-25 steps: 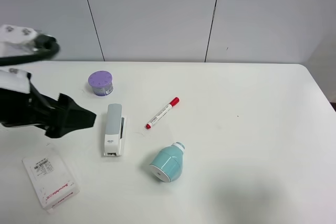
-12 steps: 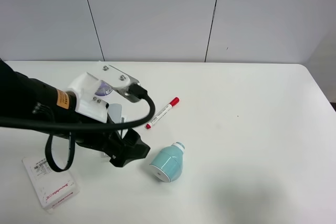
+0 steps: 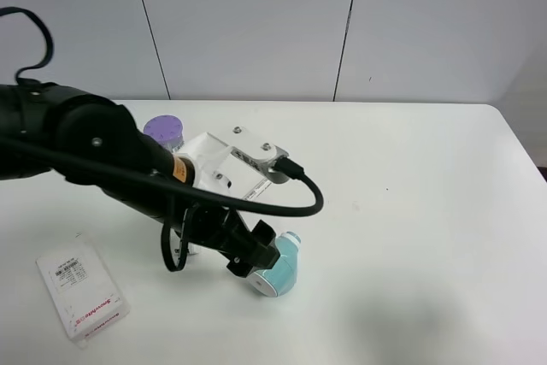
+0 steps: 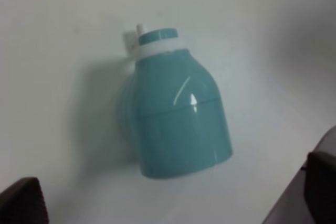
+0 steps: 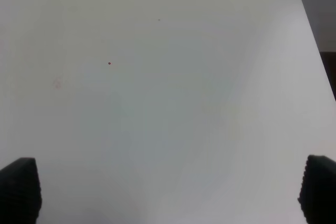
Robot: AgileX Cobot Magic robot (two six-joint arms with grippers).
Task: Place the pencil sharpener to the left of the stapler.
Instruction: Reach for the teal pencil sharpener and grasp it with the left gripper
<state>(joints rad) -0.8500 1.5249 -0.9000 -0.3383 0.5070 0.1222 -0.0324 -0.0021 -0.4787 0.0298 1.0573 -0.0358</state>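
Note:
The teal pencil sharpener (image 3: 280, 267) lies on its side on the white table, white cap pointing away from the front edge. In the left wrist view the pencil sharpener (image 4: 176, 119) fills the middle. My left gripper (image 3: 254, 254) hovers right at its left side, open, with both dark fingertips (image 4: 21, 200) spread wider than the body and nothing held. The stapler is hidden under my left arm. My right gripper (image 5: 168, 190) is open over bare table and does not appear in the exterior high view.
A purple-lidded round jar (image 3: 162, 129) stands behind my left arm. A flat white labelled box (image 3: 81, 290) lies near the front left edge. The left arm and its black cable (image 3: 299, 203) cover the middle of the table. The red marker is hidden.
My left arm has swung in from the left edge, passed over the stapler and brought its open gripper up beside the sharpener. The sharpener has not moved.

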